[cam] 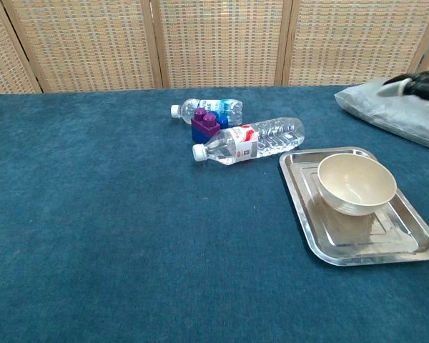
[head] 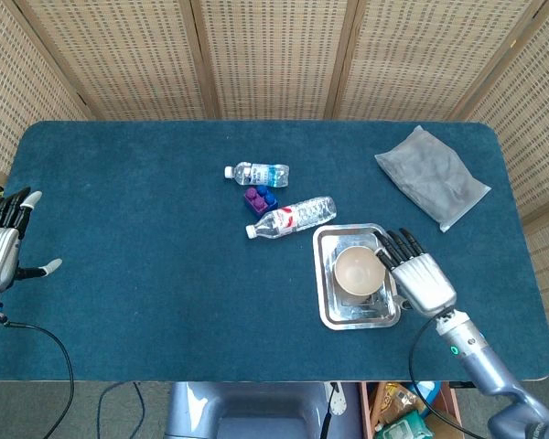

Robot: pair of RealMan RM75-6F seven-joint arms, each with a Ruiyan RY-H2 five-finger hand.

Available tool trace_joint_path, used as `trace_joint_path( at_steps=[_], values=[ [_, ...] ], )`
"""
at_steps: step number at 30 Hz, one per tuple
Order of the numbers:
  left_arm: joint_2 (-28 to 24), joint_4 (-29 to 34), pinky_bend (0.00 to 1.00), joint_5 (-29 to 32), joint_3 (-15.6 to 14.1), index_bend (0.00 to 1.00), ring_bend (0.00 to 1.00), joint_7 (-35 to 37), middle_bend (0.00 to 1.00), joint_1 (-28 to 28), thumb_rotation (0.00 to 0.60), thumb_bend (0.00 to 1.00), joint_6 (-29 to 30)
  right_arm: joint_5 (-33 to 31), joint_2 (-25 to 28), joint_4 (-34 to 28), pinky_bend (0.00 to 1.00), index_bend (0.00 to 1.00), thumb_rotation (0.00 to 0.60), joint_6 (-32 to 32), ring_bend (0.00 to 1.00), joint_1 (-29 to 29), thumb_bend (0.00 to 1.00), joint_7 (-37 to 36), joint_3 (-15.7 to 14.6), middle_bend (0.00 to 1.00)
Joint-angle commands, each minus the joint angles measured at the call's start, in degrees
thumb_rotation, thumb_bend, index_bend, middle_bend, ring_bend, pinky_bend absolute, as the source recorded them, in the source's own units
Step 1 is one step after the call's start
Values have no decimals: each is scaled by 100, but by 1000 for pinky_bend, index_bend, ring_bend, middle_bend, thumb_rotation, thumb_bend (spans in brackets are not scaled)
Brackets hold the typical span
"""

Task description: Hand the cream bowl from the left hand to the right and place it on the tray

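Note:
The cream bowl (head: 359, 272) (cam: 356, 184) stands upright on the silver tray (head: 331, 306) (cam: 357, 250), right of the table's middle. My right hand (head: 418, 277) hovers just right of the tray, fingers spread, holding nothing and apart from the bowl. In the chest view only its fingertips (cam: 418, 82) show at the right edge. My left hand (head: 0, 249) is at the far left table edge, fingers spread, holding nothing.
Two clear water bottles (head: 293, 216) (head: 257, 173) lie behind the tray, with purple and blue blocks (head: 260, 198) between them. A grey cloth bag (head: 432, 176) lies at the back right. Wicker screens stand behind the table.

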State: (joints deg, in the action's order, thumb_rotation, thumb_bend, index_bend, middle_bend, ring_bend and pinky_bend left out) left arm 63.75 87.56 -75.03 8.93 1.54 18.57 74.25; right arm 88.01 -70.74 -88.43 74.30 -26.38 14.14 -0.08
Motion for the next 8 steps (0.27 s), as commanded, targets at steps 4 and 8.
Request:
trace_joint_path(
  at_steps=[4, 8],
  values=[
    [78, -40, 0, -311, -245, 0, 0, -30, 0, -258, 600, 0, 323, -62, -9, -71, 0, 0, 600, 1578, 0, 1135, 0, -333, 61, 0],
    [116, -60, 0, -469, -349, 0, 0, -82, 0, -413, 600, 0, 552, -111, -296, 420, 0, 0, 600, 1973, 0, 1464, 0, -407, 102, 0]
  ],
)
